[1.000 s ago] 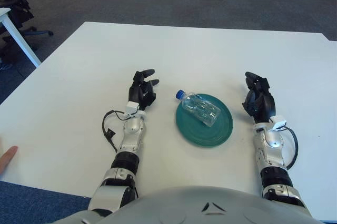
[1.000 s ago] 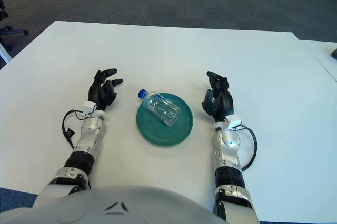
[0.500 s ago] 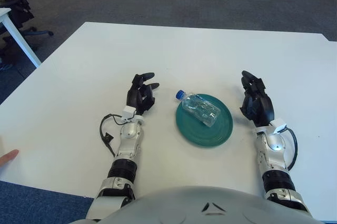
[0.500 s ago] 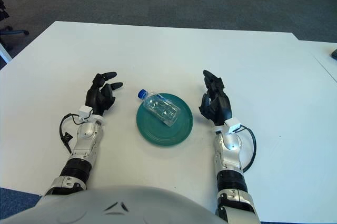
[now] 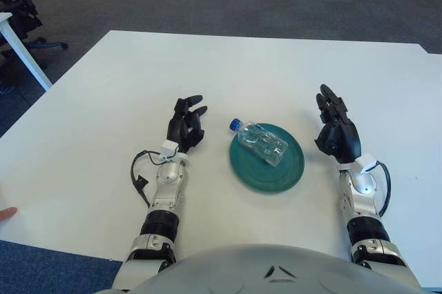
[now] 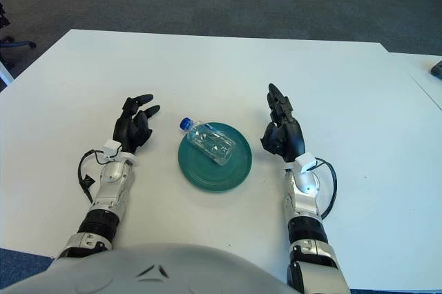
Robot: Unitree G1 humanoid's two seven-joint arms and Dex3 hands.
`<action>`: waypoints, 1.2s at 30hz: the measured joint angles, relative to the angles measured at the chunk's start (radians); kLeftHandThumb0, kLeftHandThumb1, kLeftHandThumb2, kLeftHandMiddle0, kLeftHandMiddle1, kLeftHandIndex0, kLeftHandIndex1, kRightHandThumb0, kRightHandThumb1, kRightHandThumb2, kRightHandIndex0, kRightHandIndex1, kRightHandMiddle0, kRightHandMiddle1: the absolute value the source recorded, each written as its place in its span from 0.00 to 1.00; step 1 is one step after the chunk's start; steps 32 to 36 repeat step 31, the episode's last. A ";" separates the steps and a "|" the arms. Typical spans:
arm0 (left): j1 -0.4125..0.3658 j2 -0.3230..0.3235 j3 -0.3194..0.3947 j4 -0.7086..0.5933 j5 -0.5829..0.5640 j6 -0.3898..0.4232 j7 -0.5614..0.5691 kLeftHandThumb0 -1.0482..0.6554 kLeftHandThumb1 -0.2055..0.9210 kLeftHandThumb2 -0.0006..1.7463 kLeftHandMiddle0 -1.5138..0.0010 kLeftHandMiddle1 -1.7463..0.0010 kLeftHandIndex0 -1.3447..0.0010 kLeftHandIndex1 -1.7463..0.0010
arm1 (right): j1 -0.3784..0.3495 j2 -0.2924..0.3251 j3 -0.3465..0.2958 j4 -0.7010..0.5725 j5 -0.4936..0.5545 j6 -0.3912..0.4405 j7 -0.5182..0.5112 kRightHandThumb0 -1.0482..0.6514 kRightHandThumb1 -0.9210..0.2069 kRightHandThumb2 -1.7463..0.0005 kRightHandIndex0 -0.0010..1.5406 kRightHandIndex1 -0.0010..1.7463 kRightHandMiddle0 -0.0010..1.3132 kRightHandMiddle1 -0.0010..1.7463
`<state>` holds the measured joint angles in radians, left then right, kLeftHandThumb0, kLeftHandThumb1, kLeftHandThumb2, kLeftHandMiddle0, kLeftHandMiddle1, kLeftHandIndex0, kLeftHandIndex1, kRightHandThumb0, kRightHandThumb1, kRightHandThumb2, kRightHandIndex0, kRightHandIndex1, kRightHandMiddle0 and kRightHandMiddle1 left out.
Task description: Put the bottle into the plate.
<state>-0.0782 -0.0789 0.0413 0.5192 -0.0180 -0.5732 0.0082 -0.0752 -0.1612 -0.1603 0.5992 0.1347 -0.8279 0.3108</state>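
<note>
Left eye view: bottle (image 5: 261, 143) lies on side in green plate (image 5: 290, 174), cap past left rim. Left hand (image 5: 185, 125) left, right hand (image 5: 336, 133) right; fingers spread, empty.

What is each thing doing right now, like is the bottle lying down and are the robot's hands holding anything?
bottle: lying on its side on the plate, blue cap on, cap end poking past the rim.
plate: flat on the table, holding the bottle.
left hand: left of the plate, fingers loosely open, holding nothing.
right hand: right of the plate, fingers open, holding nothing.
table: white, carrying the plate.
</note>
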 measured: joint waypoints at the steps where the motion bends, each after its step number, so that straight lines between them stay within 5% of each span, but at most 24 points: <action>1: 0.000 -0.001 0.000 0.000 0.005 -0.008 0.003 0.13 1.00 0.54 0.73 0.80 0.94 0.42 | 0.000 0.000 0.002 0.002 0.003 0.003 0.005 0.00 0.00 0.34 0.00 0.00 0.00 0.02; 13: 0.023 -0.005 -0.004 -0.029 0.022 -0.045 0.008 0.14 1.00 0.54 0.71 0.81 0.92 0.42 | 0.004 0.007 0.007 -0.007 0.017 0.017 0.016 0.00 0.00 0.33 0.00 0.00 0.00 0.03; 29: 0.050 -0.005 -0.013 -0.062 0.018 -0.040 -0.021 0.15 1.00 0.55 0.70 0.82 0.90 0.41 | 0.139 0.047 0.013 -0.200 0.047 0.260 -0.029 0.05 0.00 0.38 0.07 0.02 0.00 0.12; 36: 0.050 -0.004 -0.013 -0.062 0.017 -0.040 -0.024 0.16 1.00 0.55 0.70 0.82 0.90 0.40 | 0.156 0.058 0.012 -0.228 0.043 0.281 -0.052 0.06 0.00 0.39 0.07 0.02 0.00 0.12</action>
